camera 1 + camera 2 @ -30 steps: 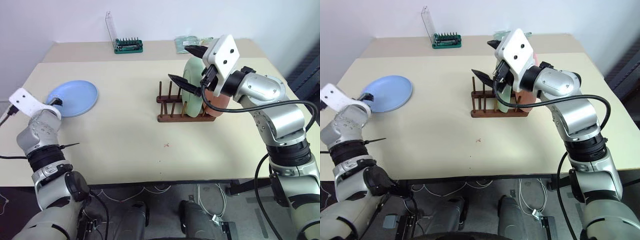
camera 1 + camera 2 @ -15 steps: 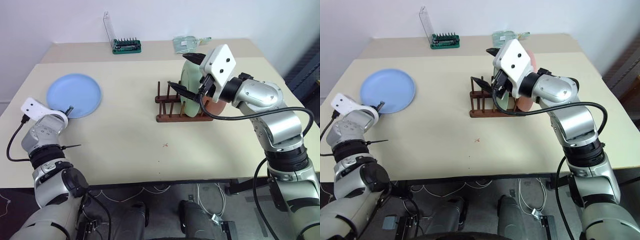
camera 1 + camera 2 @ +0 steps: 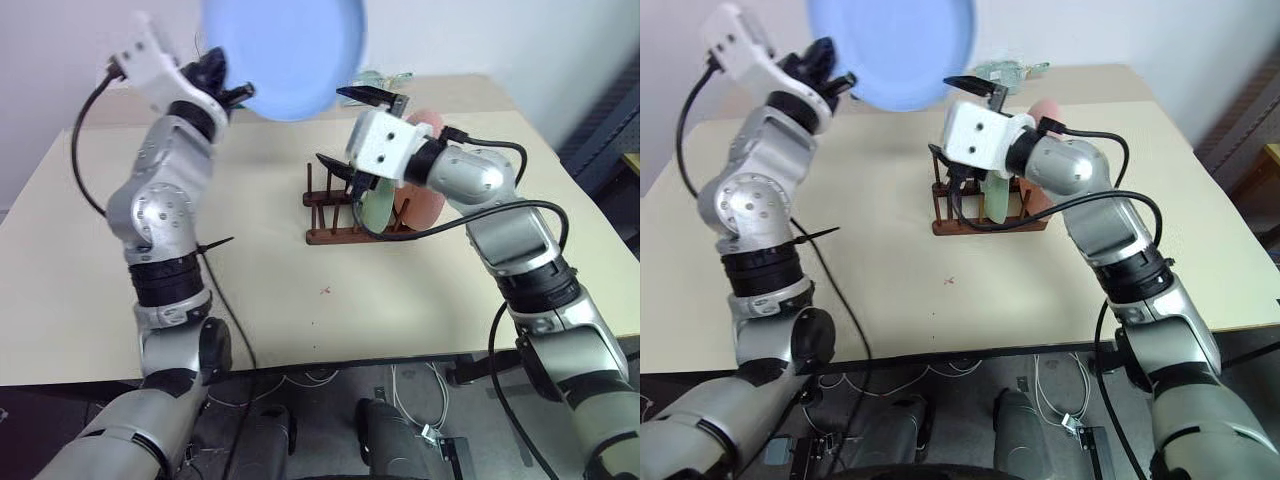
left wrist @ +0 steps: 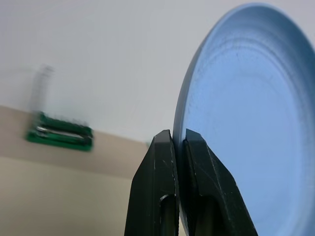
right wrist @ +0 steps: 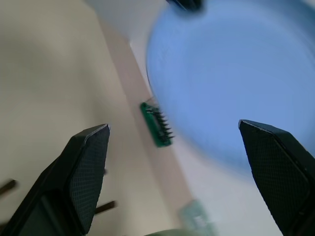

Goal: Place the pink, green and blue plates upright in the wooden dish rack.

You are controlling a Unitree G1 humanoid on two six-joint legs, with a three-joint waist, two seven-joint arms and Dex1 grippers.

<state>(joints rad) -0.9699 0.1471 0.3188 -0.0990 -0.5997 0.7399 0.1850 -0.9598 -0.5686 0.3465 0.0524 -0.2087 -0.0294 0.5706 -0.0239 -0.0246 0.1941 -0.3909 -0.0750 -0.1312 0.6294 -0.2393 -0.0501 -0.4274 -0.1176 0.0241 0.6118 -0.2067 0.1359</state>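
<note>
Light blue and matte, the blue plate (image 3: 283,55) is held high above the desk (image 3: 260,270) by the left hand (image 3: 228,88), whose two black fingers (image 4: 160,196) are pinched shut on its rim. In the left wrist view the plate is seen edge-on as a shallow round dish with a raised lip, a detail not given by the head views, where it appears as a blurred disc against the white wall. The right hand (image 3: 355,130) is held at the dark brown wooden dish rack (image 3: 345,210) with its fingers spread wide and nothing between them; in the right wrist view the textured black pads (image 5: 86,169) are seen far apart, with the blue plate beyond them. In the rack the pale mint green plate (image 3: 377,208) is stood upright between the thin pegs, and the salmon pink plate (image 3: 425,200) is stood just beside it on the rack's right end; both are partly covered by the right hand's white housing. At the far edge of the desk a green tool holder (image 4: 61,135) is seen in the left wrist view, and a clear packet (image 3: 1005,70) lies behind the rack. A small reddish speck (image 3: 325,291) lies on the pale beige desk in front of the rack.
</note>
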